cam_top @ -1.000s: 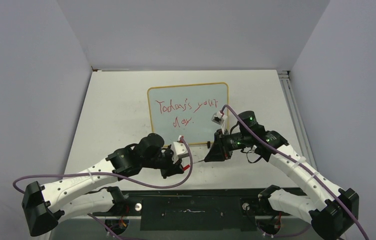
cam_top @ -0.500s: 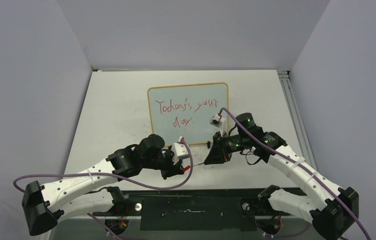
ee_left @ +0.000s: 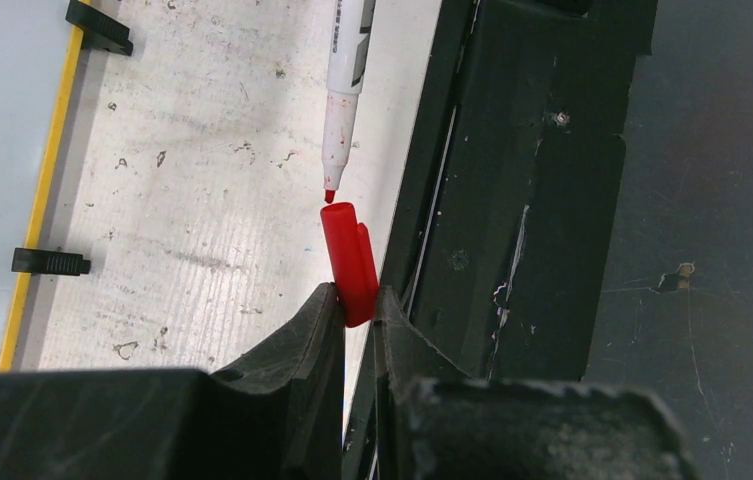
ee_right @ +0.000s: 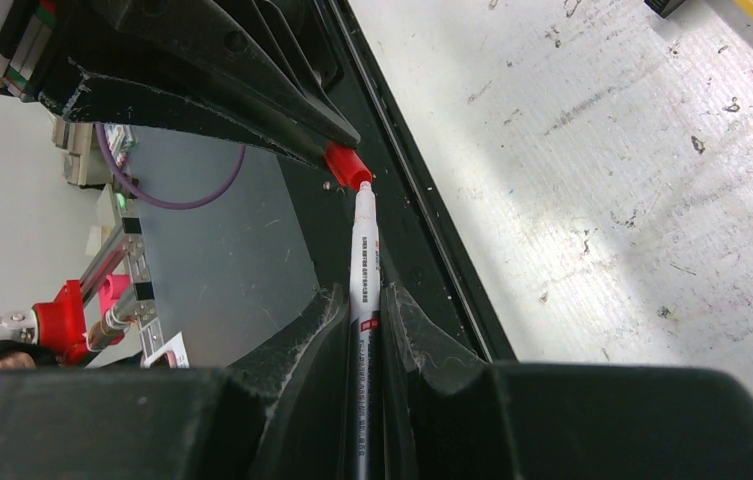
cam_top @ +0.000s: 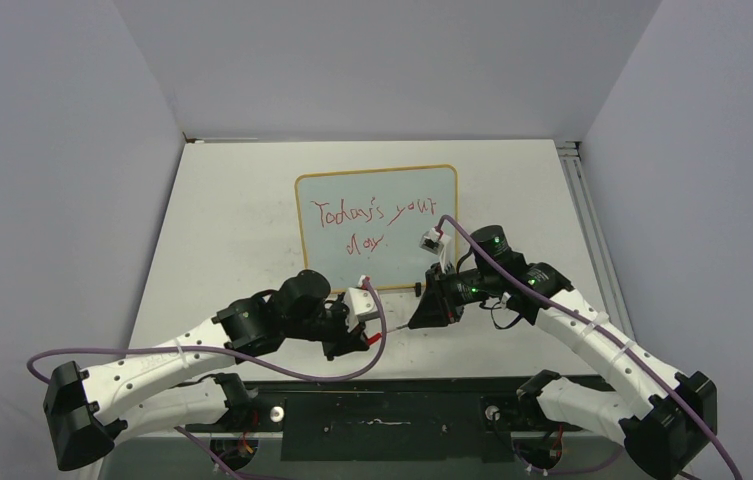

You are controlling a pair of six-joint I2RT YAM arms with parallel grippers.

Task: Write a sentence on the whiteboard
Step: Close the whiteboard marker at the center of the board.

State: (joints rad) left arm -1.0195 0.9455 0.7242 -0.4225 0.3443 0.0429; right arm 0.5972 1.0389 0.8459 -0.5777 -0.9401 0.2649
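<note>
Only readable bit is the red handwriting (cam_top: 372, 213) on the whiteboard (cam_top: 402, 185), looks like "Today's your day". Tiny print on the marker (ee_right: 365, 270), can't make it out.

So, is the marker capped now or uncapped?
Uncapped. The marker, held in the right gripper, shows its bare red tip right at the mouth of the red cap, not inside; the left gripper pinches that cap.
</note>
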